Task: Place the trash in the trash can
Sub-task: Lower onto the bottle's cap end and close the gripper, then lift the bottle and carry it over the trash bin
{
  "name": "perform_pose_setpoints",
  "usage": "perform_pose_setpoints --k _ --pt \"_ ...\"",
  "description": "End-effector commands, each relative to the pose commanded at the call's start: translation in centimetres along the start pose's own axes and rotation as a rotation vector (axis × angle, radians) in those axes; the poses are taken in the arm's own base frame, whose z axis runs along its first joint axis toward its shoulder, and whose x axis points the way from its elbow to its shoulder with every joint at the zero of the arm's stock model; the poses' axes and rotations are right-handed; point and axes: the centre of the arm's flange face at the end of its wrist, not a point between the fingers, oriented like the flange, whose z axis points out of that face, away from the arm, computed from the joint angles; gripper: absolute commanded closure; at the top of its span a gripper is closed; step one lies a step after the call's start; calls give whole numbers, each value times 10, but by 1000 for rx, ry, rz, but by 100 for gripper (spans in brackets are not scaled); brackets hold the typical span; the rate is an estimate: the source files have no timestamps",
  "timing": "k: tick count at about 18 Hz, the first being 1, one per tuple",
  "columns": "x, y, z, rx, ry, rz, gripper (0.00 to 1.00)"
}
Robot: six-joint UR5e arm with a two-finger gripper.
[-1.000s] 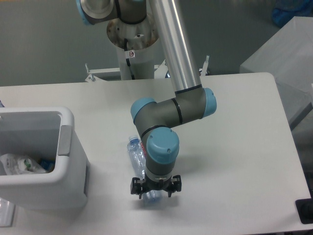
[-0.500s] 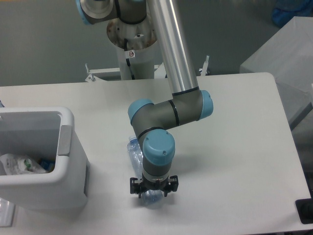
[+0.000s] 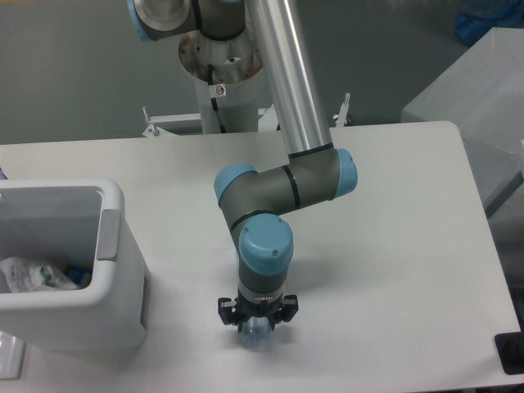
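Now, arm: we see the UR5e arm reach down over the front middle of the white desk, its wrist pointing straight down.
Pincer: the pincer sits low above the desk, right at the bottle; the black fingers are in view, closing on it.
Bottle: only the rounded clear end of the crushed plastic bottle shows, poking out below the pincer; the rest is hidden behind the wrist. We cannot tell whether it rests on the desk or is lifted.
Trash can: the white boxy bin stands at the left edge of the desk, well apart from the pincer, open at the top with a grey inside.
Wrapper: a crumpled translucent-white wrapper with green marks lies inside the bin, low against its near wall.
Other contents: we see something small and blue beside the wrapper, too unclear to name.
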Motion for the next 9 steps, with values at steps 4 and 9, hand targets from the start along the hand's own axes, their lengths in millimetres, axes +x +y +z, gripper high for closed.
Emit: perform_pose_setpoints --k 4,9 --pt "-7 -17 -63 112 -23 -1 45" --pt "-31 -42 -203 391 37 -20 45"
